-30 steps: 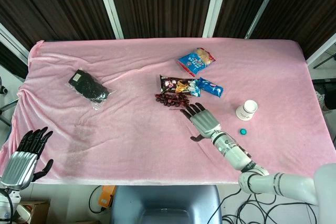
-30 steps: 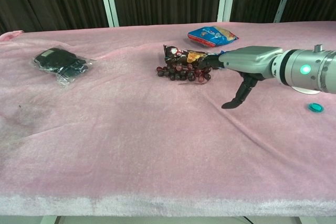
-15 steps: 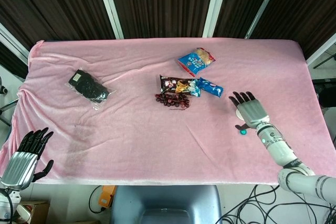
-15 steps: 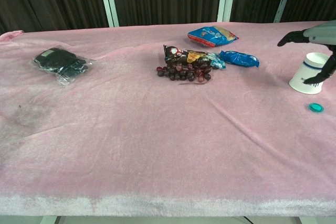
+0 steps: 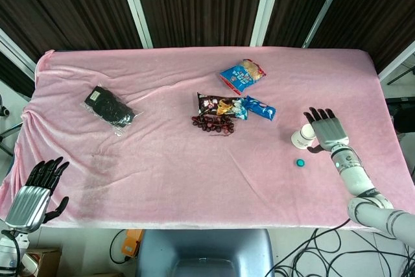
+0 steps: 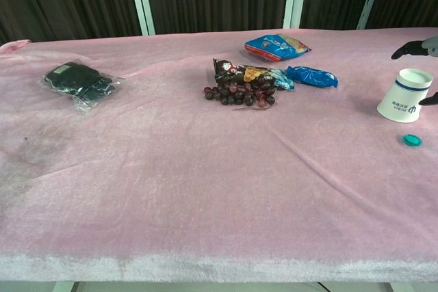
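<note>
A: Scan from the left?
B: Left hand (image 5: 31, 196) sits off the near-left table corner, fingers apart, holding nothing. Only the head view shows it.
A: On the table?
B: Pink cloth (image 5: 162, 160) covers it. Far-left: black item in a clear bag (image 5: 109, 108), well apart from everything else.
A: Middle?
B: Snack cluster. Dark snack packet (image 5: 219, 104) with a bunch of dark grapes (image 5: 213, 123) touching its near edge. Small blue packet (image 5: 260, 108) just right of the dark one, touching it. Blue chip bag (image 5: 242, 74) a bit farther back, apart from the cluster.
A: Right side?
B: White paper cup (image 5: 304, 135), upside down per chest view, blue band near the base. Small teal cap (image 5: 301, 162) lies just near of it, not touching.
A: Right hand?
B: Right hand (image 5: 327, 130) is just right of the cup, fingers spread, holding nothing. Thumb tip is close to the cup's wall; can't tell if it touches. Chest view only catches dark fingertips (image 6: 409, 49) at the frame edge, beside the cup (image 6: 406, 94).
</note>
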Controlling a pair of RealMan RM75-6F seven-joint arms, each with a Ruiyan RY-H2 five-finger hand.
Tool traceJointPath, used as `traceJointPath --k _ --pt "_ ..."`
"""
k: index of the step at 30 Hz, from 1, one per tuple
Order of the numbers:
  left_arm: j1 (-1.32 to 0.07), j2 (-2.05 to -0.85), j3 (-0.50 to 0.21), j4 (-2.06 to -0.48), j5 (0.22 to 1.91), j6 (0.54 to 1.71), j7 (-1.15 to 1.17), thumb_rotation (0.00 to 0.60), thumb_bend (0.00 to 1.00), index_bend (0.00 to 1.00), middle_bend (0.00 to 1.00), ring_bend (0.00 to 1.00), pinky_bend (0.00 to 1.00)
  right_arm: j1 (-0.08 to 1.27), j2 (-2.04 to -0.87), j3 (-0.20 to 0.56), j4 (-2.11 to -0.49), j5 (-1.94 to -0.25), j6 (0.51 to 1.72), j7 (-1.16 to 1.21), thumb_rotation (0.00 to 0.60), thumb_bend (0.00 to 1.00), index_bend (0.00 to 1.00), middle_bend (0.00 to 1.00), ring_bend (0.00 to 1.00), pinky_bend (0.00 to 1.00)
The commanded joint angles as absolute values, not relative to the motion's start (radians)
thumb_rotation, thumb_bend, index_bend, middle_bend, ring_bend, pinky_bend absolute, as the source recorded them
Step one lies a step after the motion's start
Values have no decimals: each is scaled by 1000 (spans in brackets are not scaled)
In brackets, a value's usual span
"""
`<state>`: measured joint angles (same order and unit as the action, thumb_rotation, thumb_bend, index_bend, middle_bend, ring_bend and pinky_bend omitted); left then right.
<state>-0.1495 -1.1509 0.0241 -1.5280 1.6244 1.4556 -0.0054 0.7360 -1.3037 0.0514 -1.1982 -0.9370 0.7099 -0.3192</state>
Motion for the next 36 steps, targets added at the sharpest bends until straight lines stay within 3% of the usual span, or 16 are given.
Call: traceJointPath --k 1,9,23,30,36 --pt "-149 -1151 24 -1527 1623 1455 -6 600 397 0 0 0 13 741 -1329 67 -1170 -939 705 -303 600 327 267 91 0 10" --pt "-148 -1152 24 -1525 1616 1454 -6 600 397 0 0 0 13 744 -1368 75 -1118 -966 691 -285 600 327 425 124 0 23" --pt "-149 -1151 23 -1524 1613 1453 -8 600 398 0 0 0 14 739 -1379 87 -1073 -952 677 -298 600 327 473 131 0 24" --pt "-150 -1152 22 -1524 1613 1452 -9 600 398 0 0 0 14 732 -1369 96 -1087 -952 699 -307 600 385 715 179 9 65" --pt "-147 -1150 23 -1525 1616 1458 -13 600 398 0 0 0 14 697 -1267 94 -1228 -1037 749 -251 600 388 735 192 14 68"
